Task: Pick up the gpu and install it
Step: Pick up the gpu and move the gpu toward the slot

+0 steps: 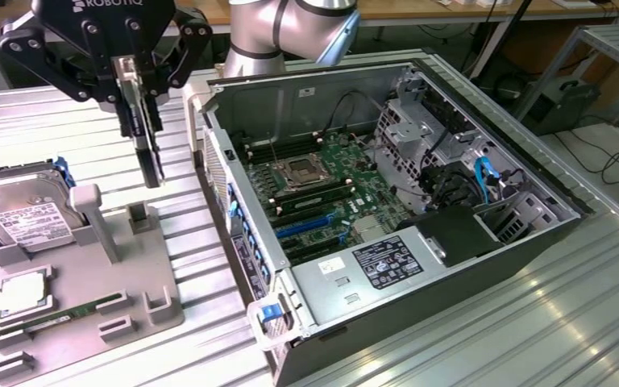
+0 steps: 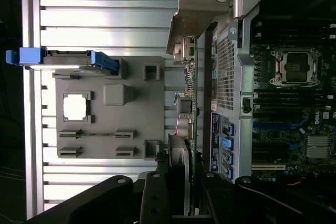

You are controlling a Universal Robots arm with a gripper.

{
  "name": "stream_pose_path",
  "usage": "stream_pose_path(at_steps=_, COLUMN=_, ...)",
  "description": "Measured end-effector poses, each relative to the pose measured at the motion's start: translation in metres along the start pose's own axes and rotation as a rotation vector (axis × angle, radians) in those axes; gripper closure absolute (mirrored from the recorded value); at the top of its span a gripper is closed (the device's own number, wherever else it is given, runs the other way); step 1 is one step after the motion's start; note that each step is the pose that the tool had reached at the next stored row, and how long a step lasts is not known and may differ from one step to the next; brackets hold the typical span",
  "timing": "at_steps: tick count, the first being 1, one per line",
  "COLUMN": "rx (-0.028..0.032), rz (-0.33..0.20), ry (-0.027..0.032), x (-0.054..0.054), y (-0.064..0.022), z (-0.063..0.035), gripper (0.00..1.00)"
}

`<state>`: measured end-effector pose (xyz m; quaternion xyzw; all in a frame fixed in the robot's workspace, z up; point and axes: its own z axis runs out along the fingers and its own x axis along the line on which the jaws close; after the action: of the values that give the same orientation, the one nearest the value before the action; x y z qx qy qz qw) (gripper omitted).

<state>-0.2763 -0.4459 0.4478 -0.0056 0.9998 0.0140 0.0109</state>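
Note:
The gpu (image 1: 151,153) hangs edge-on from my gripper (image 1: 138,85), a thin dark card pointing straight down. It is lifted clear above the grey holder tray (image 1: 94,282), just off the open computer case (image 1: 396,185) toward the exterior view's left. In the wrist view the gpu (image 2: 190,103) runs away from my gripper (image 2: 181,184), with its silver end bracket (image 2: 197,9) at the far end and the round fan's rim close to the fingers. The gripper is shut on the card's upper edge. Blue card slots (image 1: 309,227) show on the green motherboard (image 1: 331,181) inside the case.
The tray holds a silver hard drive (image 1: 25,211) in a blue frame, a square processor (image 1: 25,294) and a green memory stick (image 1: 57,318). The tray's posts (image 1: 89,214) stand below the card. The case's side wall (image 1: 218,185) rises beside the card. Ribbed metal table (image 1: 525,322) all around.

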Motion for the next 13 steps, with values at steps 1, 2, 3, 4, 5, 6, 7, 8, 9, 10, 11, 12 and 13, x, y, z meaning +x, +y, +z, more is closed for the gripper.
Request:
stream_pose_path(at_steps=1, rx=0.0, rz=0.0, ry=0.0, x=-0.0002, y=0.0, z=0.0, gripper=0.73)
stream_pose_path(at_steps=2, rx=0.0, rz=0.0, ry=0.0, x=-0.0005, y=0.0, z=0.0, gripper=0.73)
stream_pose_path(at_steps=3, rx=0.0, rz=0.0, ry=0.0, x=-0.0008, y=0.0, z=0.0, gripper=0.73)
stream_pose_path(at_steps=4, rx=0.0, rz=0.0, ry=0.0, x=-0.0012, y=0.0, z=0.0, gripper=0.73)
stream_pose_path(at_steps=5, rx=0.0, rz=0.0, ry=0.0, x=-0.0015, y=0.0, z=0.0, gripper=0.73)
stream_pose_path(at_steps=6, rx=-0.0001, rz=0.0, ry=0.0, x=-0.0018, y=0.0, z=0.0001, gripper=0.73)
stream_pose_path(at_steps=7, rx=-0.0001, rz=0.0, ry=0.0, x=-0.0021, y=0.0, z=0.0001, gripper=0.73)
stream_pose_path(at_steps=8, rx=0.0, rz=0.0, ry=0.0, x=-0.0026, y=0.0, z=0.0001, gripper=0.73)
stream_pose_path(at_steps=9, rx=0.0, rz=0.0, ry=0.0, x=-0.0033, y=0.0, z=0.0001, gripper=0.73)
stream_pose_path(at_steps=10, rx=0.0, rz=0.0, ry=0.0, x=-0.0038, y=0.0, z=0.0001, gripper=0.73)
stream_pose_path(at_steps=11, rx=0.0, rz=0.0, ry=0.0, x=-0.0043, y=0.0, z=0.0001, gripper=0.73)
stream_pose_path(at_steps=12, rx=0.0, rz=0.0, ry=0.0001, x=-0.0047, y=0.0, z=0.0001, gripper=0.73)
stream_pose_path(at_steps=13, rx=-0.0001, rz=0.0, ry=-0.0001, x=-0.0052, y=-0.0001, z=0.0002, gripper=0.73)
